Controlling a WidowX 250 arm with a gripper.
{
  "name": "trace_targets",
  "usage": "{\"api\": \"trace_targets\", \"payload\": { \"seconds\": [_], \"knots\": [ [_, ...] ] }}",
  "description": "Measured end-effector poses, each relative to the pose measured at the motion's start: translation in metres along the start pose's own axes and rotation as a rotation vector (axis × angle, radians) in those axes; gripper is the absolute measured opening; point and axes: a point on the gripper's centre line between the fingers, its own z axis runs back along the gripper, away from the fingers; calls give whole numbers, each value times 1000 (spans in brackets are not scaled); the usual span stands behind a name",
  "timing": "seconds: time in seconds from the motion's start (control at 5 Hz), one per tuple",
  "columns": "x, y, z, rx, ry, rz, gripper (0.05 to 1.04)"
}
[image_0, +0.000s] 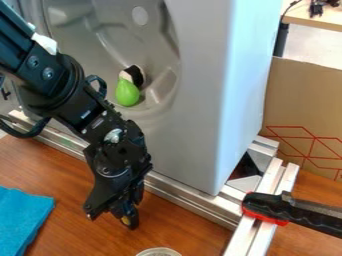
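Brown wooden tabletop (180, 227); upright grey moulded basin (200, 100); flat blue cloth (23, 217); black two-finger hand (111, 219), released, fingers apart; green pear-shaped toy (127, 93) in the basin's hollow; round pale-rimmed object (158, 252) (partly cut off) near the hand.

i see a brown wooden tabletop (40, 165), with a grey moulded basin unit (197, 130) standing over it. metal rails (190, 199) run along the unit's foot, and a black-and-red clamp (307, 216) sits against them at the right. behind, i see red-lined cardboard (300, 100) and a pale table (317, 19) holding dark cables (316, 7).
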Motion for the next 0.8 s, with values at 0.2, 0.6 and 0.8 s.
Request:
{"api": "trace_targets", "payload": {
  "seconds": [0.2,0.6,0.8],
  "knots": [
    [-2,0,0,4,17,6,332],
    [42,-2,22,-13,-56,65,332],
    [83,6,28,-6,-92,130,332]
  ]
}}
